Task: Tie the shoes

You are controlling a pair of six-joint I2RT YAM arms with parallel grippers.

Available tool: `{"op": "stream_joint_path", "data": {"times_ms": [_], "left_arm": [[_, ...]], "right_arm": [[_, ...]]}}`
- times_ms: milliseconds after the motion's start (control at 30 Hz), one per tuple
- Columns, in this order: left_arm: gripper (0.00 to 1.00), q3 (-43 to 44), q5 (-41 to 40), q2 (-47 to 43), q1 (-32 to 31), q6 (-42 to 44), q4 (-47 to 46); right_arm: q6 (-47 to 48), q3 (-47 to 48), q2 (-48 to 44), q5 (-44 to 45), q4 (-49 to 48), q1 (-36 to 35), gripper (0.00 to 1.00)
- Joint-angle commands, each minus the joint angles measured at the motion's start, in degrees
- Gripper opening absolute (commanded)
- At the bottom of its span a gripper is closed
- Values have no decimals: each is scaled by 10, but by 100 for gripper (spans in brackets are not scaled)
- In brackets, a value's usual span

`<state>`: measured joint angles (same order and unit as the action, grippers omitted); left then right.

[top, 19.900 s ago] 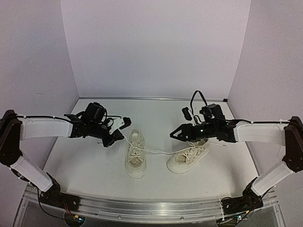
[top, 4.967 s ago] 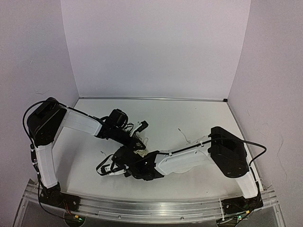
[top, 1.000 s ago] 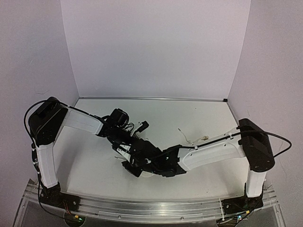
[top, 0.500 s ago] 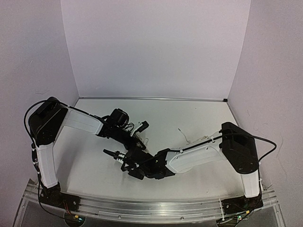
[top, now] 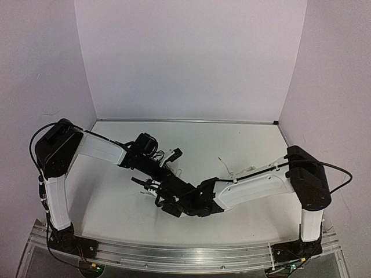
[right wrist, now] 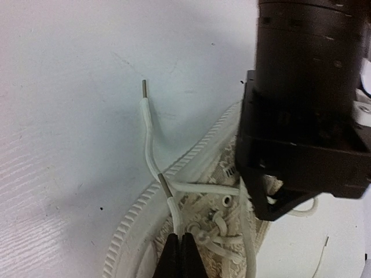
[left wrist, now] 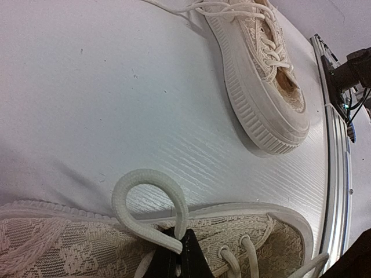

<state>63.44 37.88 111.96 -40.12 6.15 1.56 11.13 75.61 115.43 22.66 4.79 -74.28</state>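
Okay, left jaws clamped on lace loop point(left wrist: 145, 173), right jaws pinched on lace end point(right wrist: 171, 211) over near shoe point(right wrist: 130, 226) mid-bench point(left wrist: 87, 87); other shoe point(left wrist: 261, 69) nearby. Laces look limp and slippery, so I'd grip near the tips.

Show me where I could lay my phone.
Bare: the table's back strip along the rear wall, and its front-left patch beside the left arm. Crowded: the middle, where left claw and right claw pinch laces on a shoe.
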Motion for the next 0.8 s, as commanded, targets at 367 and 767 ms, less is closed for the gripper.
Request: {"op": "stream_joint_path", "data": {"times_ms": [367, 767], "left_arm": [[0, -41, -36, -49, -10, -19, -13], [0, -59, -37, -81, -15, -23, -43]], "right_arm": [[-98, -121, -101, -31, -109, 18, 0], [-152, -181, -149, -70, -152, 42, 0]]}}
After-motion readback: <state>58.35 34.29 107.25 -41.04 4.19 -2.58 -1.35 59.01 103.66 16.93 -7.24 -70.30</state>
